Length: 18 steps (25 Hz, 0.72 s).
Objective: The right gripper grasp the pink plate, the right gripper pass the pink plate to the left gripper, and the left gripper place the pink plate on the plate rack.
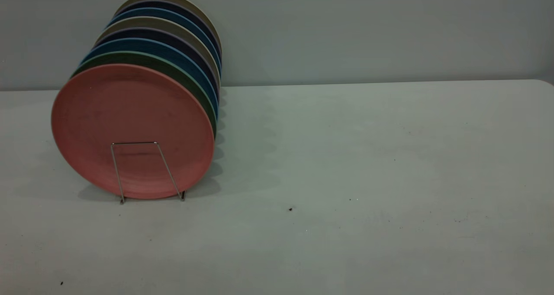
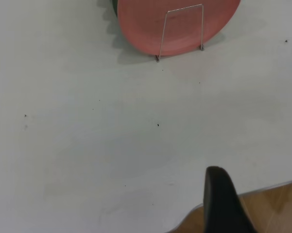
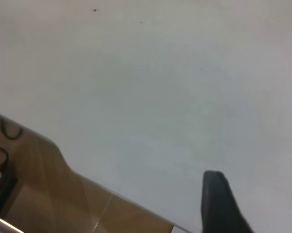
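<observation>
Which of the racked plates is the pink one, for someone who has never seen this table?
On the pale table, a row of upright round plates stands at the exterior view's left in a thin silver wire rack. The salmon-pink matte plate is the frontmost, nearest the camera. The teal-green plate behind it shows only its rim.

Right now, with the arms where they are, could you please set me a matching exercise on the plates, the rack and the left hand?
Things:
1. pink plate
2. green plate
3. plate rack
4. left hand

Descriptions:
A. directly behind the front plate in the row
B. thin silver wire, its front loop standing before the pink plate
C. open and holding nothing, above the table edge, away from the rack
D. upright at the front of the row

Pairs: 1-D, 2-A, 3-B, 4-C
</observation>
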### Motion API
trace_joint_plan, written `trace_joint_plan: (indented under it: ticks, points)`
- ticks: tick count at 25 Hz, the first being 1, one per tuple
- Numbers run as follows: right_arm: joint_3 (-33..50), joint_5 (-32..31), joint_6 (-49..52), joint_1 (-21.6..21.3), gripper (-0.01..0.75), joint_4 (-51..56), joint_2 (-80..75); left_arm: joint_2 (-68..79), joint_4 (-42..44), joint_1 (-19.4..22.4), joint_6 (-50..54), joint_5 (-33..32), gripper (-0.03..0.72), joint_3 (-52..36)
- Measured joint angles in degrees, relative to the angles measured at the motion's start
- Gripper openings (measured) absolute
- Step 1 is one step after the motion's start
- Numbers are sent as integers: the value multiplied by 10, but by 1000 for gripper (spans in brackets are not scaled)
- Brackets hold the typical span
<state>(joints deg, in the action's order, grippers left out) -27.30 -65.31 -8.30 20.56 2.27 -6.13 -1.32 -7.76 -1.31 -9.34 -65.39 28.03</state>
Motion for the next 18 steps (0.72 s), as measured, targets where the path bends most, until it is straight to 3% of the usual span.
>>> trace_joint_plan:
  ticks: [7, 14, 18]
  points:
    - [0, 0, 0, -5, 388, 1, 1, 0, 0, 0, 0, 0, 404, 0]
    - [0, 0, 0, -145, 388, 4, 47, 0, -1, 0, 0, 0, 404, 0]
    - [0, 0, 0, -190, 388, 4, 71, 0, -1, 0, 0, 0, 404, 0]
